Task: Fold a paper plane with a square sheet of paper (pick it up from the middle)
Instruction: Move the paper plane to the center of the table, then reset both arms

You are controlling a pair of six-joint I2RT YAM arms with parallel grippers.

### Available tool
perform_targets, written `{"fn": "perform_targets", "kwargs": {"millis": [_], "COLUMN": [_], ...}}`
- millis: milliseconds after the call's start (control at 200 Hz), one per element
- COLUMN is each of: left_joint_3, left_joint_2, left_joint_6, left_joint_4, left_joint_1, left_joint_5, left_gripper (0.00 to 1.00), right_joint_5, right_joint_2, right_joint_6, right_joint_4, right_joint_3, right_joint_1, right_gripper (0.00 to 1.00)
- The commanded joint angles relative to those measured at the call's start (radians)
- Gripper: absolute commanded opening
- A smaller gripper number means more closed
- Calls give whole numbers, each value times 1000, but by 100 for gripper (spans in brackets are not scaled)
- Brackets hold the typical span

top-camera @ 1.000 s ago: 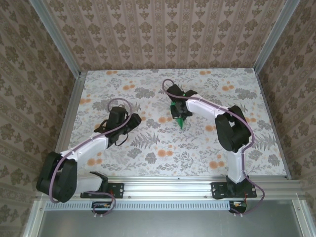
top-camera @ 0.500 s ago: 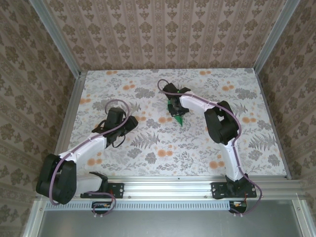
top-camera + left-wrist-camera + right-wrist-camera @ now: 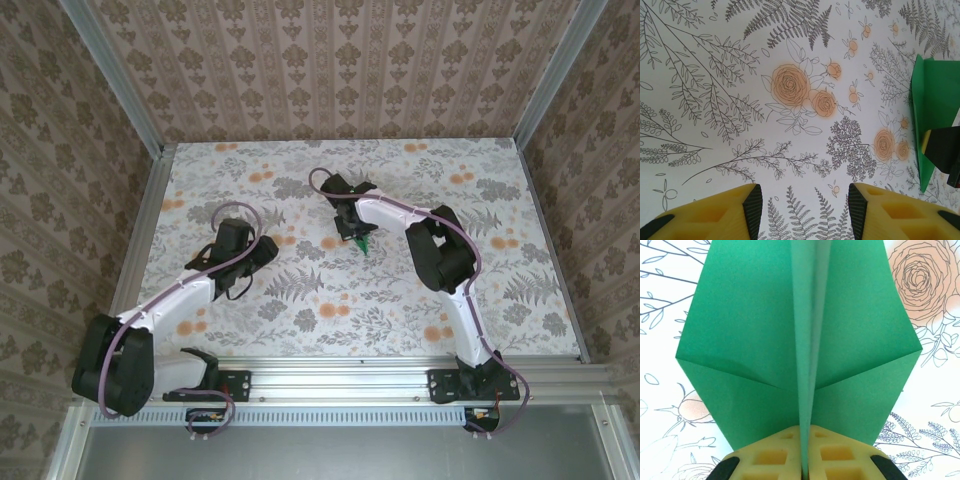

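At mid-table, the right gripper (image 3: pixel 804 466) pinches the bright-green folded paper plane (image 3: pixel 750 330) by its centre crease; the left gripper (image 3: pixel 805 212) gapes empty. The folding looks finished, and a gentle release seems next.

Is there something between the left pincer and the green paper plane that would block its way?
Nothing visible does. Bare flowered table lies between the open left pincer and the paper plane. The right pincer holds the plane, shut on its centre fold.
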Motion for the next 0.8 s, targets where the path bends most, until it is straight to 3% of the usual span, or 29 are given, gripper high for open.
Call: {"fn": "perform_targets", "kwargs": {"millis": [0, 325, 495, 595, 700, 790], "left_joint_3": [7, 127, 224, 256, 247, 204], "left_joint_2": [-26, -67, -103, -126, -137, -141], "left_joint_6": [33, 98, 170, 249, 371, 472], "left_joint_4": [-40, -239, -379, -403, -350, -254], "left_joint_1": [10, 13, 43, 81, 124, 157], "left_joint_5": [-24, -138, -256, -342, -418, -444], "left_gripper": [52, 57, 67, 76, 99, 100], "right_joint_5": [17, 9, 56, 107, 154, 195], "right_joint_2": [3, -277, -521, -687, -827, -918], "right_joint_6": [-9, 16, 26, -1, -30, -28], "right_joint_4": [-36, -38, 58, 194, 333, 411], "right_joint_3": [17, 1, -141, -306, -475, -604], "right_joint_1": [3, 2, -36, -102, -179, -257], "right_gripper": [14, 51, 77, 99, 100, 100]}}
